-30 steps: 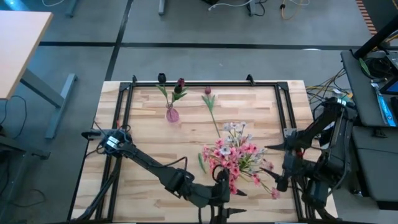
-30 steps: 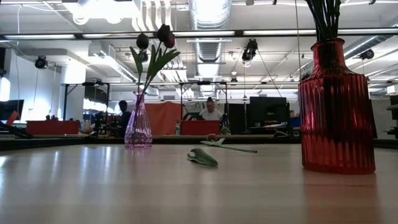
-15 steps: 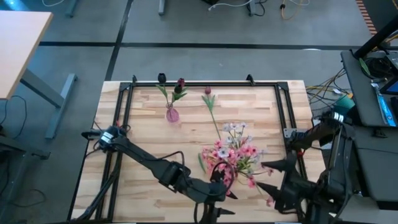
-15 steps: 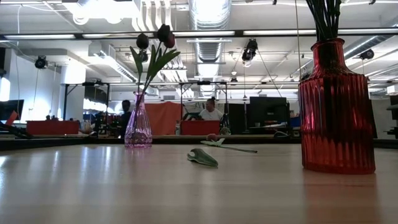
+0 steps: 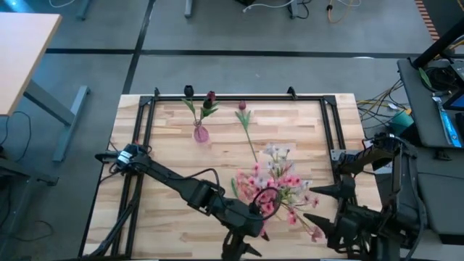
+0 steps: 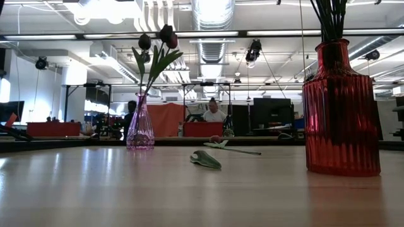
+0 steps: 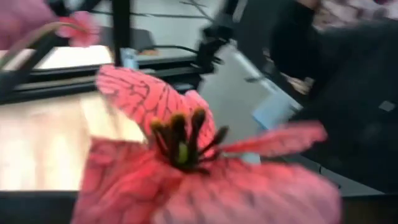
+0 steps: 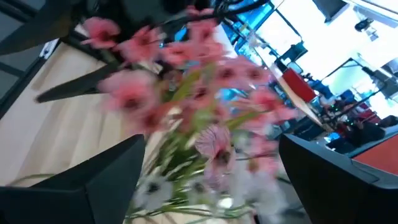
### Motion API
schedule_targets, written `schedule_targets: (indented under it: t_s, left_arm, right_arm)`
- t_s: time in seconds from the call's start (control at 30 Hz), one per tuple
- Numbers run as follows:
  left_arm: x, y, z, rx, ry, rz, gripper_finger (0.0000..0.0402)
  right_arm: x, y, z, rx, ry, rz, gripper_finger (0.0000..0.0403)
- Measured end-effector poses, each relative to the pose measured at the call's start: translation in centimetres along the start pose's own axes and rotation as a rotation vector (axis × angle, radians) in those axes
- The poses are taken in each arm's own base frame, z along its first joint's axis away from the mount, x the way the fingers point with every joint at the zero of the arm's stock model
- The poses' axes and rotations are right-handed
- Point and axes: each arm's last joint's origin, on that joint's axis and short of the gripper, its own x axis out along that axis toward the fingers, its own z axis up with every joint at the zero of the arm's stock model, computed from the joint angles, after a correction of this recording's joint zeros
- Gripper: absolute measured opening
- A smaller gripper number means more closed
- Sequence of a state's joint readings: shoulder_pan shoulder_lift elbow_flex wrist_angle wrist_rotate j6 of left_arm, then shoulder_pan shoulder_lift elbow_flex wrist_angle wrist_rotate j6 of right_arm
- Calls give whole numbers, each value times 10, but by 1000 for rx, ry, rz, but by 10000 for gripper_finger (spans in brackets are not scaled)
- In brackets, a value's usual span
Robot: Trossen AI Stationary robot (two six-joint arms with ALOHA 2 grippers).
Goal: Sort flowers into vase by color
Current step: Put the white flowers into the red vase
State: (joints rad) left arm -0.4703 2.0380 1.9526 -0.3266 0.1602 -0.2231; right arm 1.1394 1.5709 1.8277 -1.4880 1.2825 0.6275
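The flowers (image 5: 275, 181), a pink spray in the red vase (image 6: 341, 107), stand between both hands. The left hand (image 5: 254, 217), half-closed, sits nearest beneath the blooms; whether it grips a stem cannot be told. The right hand (image 5: 319, 206) gapes wide just beside them.

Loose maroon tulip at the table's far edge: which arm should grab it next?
Right, probably. The right gripper is open and empty; the left gripper is busy among the pink flowers. The tulip lies unobstructed.

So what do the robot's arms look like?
Both are dark, jointed arms. The left arm has a white tag and thin black cables near its base. The right arm has a whitish spot at one joint. The right end effector has two flat, pointed black fingers.
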Motion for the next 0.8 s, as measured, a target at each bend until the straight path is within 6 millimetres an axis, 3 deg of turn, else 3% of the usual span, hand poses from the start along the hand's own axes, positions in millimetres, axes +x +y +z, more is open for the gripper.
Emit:
schedule_targets:
  t_s: [0.13, 0.43, 0.63, 0.8]
  left_arm:
    - [-6, 9, 2, -10, 37, -63, 220]
    - [-22, 33, 9, -53, 58, -25, 220]
    - [-28, 40, 19, -124, -9, -12, 216]
    - [-29, 44, 17, -249, 19, -12, 190]
  right_arm:
    - [-5, -4, 5, -38, -16, 15, 363]
    - [2, 31, 3, -152, -10, 12, 363]
    - [16, 42, 4, -155, 18, -10, 363]
    - [31, 46, 3, -161, 66, -13, 363]
